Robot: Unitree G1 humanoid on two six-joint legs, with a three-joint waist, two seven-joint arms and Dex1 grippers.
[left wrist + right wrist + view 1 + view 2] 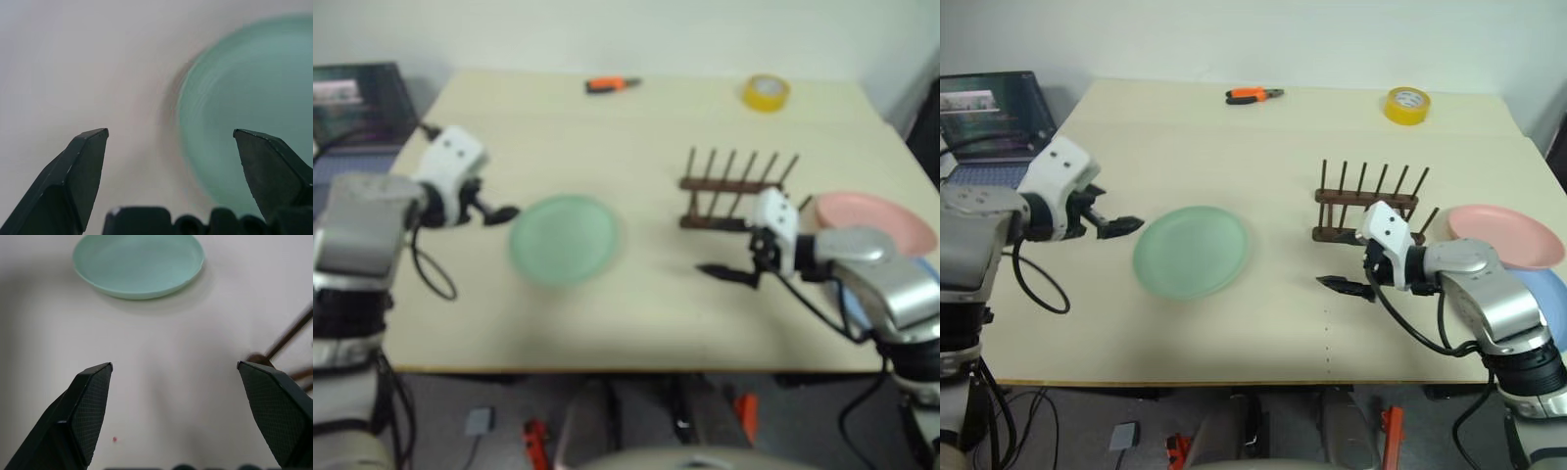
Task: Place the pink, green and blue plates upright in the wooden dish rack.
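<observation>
Green plate (1191,251) flat on table (1263,147), empty rack (1368,208) and pink plate (1504,235) to its right; left gripper (1121,227) and right gripper (1342,286) both spread wide, grasping nothing.

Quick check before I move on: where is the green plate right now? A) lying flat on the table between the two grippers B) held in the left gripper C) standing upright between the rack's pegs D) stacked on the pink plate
A: the green plate lies flat on the table, apart from the wooden dish rack, with the open left gripper beside it and the open right gripper empty.
</observation>
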